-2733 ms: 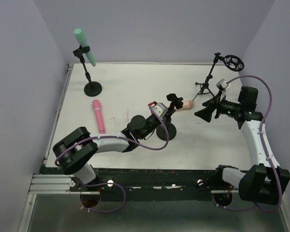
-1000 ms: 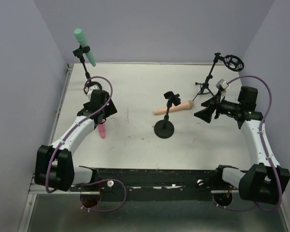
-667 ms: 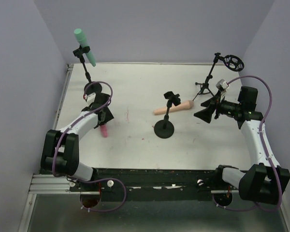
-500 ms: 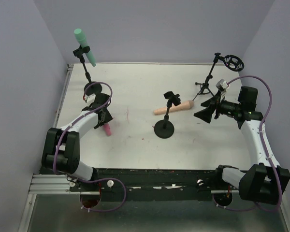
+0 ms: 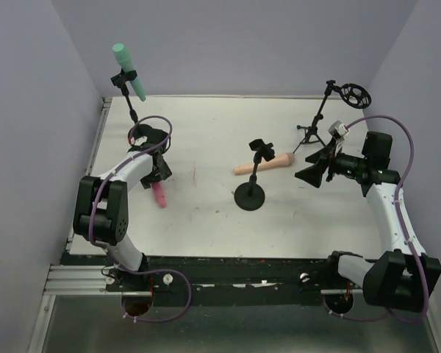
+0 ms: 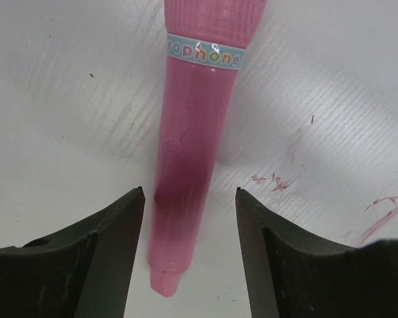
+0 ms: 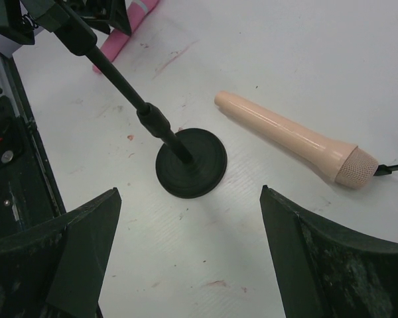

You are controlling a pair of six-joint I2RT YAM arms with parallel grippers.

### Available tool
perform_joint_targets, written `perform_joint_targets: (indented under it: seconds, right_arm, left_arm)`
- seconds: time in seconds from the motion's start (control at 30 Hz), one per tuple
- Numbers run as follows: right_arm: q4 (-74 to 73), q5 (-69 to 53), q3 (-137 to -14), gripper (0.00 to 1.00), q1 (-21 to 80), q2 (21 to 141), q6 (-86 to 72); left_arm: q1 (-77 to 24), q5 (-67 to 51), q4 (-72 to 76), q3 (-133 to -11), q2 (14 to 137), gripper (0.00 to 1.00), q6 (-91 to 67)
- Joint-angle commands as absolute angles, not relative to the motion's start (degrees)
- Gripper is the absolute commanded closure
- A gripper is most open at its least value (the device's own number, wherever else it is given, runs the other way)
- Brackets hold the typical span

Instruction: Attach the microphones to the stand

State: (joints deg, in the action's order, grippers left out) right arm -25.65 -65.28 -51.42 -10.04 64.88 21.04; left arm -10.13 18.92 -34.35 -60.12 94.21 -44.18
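Pink microphone (image 6: 192, 165): on table (image 6: 331, 86) | left gripper (image 6: 189, 199): straddling it, not touching | right gripper (image 7: 189, 193): wide

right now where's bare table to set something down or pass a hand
Free: the back middle between the teal microphone and the tripod stand; the near strip between the centre stand and the table edge. Crowded: around the peach microphone by the right gripper, and where the left gripper straddles the pink microphone.

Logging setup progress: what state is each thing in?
Teal-green tapered microphone: clipped in far-left stand.
Pink microphone: lying flat.
Peach-tan microphone: lying flat.
Black round-base stand: clip empty.
Tripod stand: ring empty.
Left gripper: open, astride pink microphone.
Right gripper: open.
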Motion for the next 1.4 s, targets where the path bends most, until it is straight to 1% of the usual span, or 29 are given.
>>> perform_joint_targets:
  seconds: [0.0,0.07,0.13,0.17,0.23,0.27,0.3,0.4,0.5,0.63,0.8,0.9,1.0,1.07,1.1,1.13,1.17,1.23,1.27,1.37]
  right_arm:
    - [-27.2,-67.1,-52.0,0.06,-9.9,63.8,21.8]
    - [-27.4,-67.3,-52.2,0.06,-10.0,63.7,21.9]
    - [-27.8,-67.4,-52.4,0.06,-10.0,63.5,22.2]
    - [-28.0,-67.5,-52.5,0.06,-9.9,63.5,22.3]
    - [-28.4,-67.6,-52.7,0.06,-9.9,63.4,22.8]
    - [-28.5,-67.6,-52.7,0.06,-9.9,63.4,22.9]
    - [-28.7,-67.6,-52.9,0.06,-9.9,63.3,22.9]
    - [-28.9,-67.6,-53.0,0.06,-9.9,63.2,23.0]
    - [-29.0,-67.8,-53.0,0.06,-9.9,63.0,23.1]
    - [-29.1,-67.7,-53.1,0.06,-9.9,63.0,23.1]
    - [-29.1,-67.5,-53.0,0.06,-10.0,63.0,23.3]
    - [-29.0,-67.5,-52.9,0.06,-9.9,63.0,23.2]
    - [-29.1,-67.6,-52.9,0.06,-9.9,63.0,23.3]
    - [-29.1,-67.6,-52.9,0.06,-10.0,63.0,23.2]
    - [-29.1,-67.6,-53.0,0.06,-9.9,63.0,23.3]
    - [-29.1,-67.6,-53.0,0.06,-10.0,63.0,23.2]
    - [-29.0,-67.6,-53.0,0.06,-10.0,62.9,23.2]
    - [-29.1,-67.6,-53.0,0.06,-9.9,63.0,23.2]
    - [-29.0,-67.6,-53.0,0.06,-9.9,63.0,23.2]
    - [-29.1,-67.6,-52.9,0.06,-10.0,63.1,23.3]
  left_arm:
    - [-9.9,17.7,-39.0,-60.8,94.8,0.35,-43.4]
    - [-9.9,16.7,-39.0,-60.9,94.9,0.35,-42.8]
    - [-10.0,15.7,-38.9,-61.1,95.0,0.39,-42.1]
    - [-9.9,14.8,-38.2,-60.6,94.8,0.51,-41.4]
    - [-9.9,13.6,-37.4,-59.9,94.4,0.59,-41.0]
    - [-9.9,12.7,-36.7,-59.4,94.0,0.65,-40.3]
    - [-9.9,12.3,-36.6,-59.1,93.8,0.66,-40.2]
    - [-10.0,8.9,-34.7,-57.3,92.7,0.71,-38.2]
    - [-10.9,4.5,-32.2,-54.5,90.8,0.72,-36.7]
    - [-16.0,2.0,-32.2,-53.0,88.9,0.72,-36.4]
    - [-25.2,0.1,-32.2,-52.4,88.1,0.70,-37.8]
    - [-27.2,0.5,-32.0,-52.0,88.7,0.67,-37.9]
    - [-27.2,0.4,-30.5,-51.0,89.2,0.60,-36.6]
    - [-27.2,0.3,-29.6,-50.6,89.3,0.51,-35.7]
    - [-27.2,0.1,-28.8,-50.5,89.6,0.45,-35.2]
    - [-27.2,0.1,-28.3,-50.4,89.6,0.43,-34.9]
    - [-27.3,0.1,-28.1,-50.4,90.1,0.39,-34.5]
    - [-27.3,-1.4,-27.9,-50.6,91.0,0.37,-34.1]
    - [-27.3,-1.4,-27.9,-50.8,91.3,0.34,-33.9]
    - [-27.6,-0.5,-28.6,-51.3,92.4,0.35,-33.8]
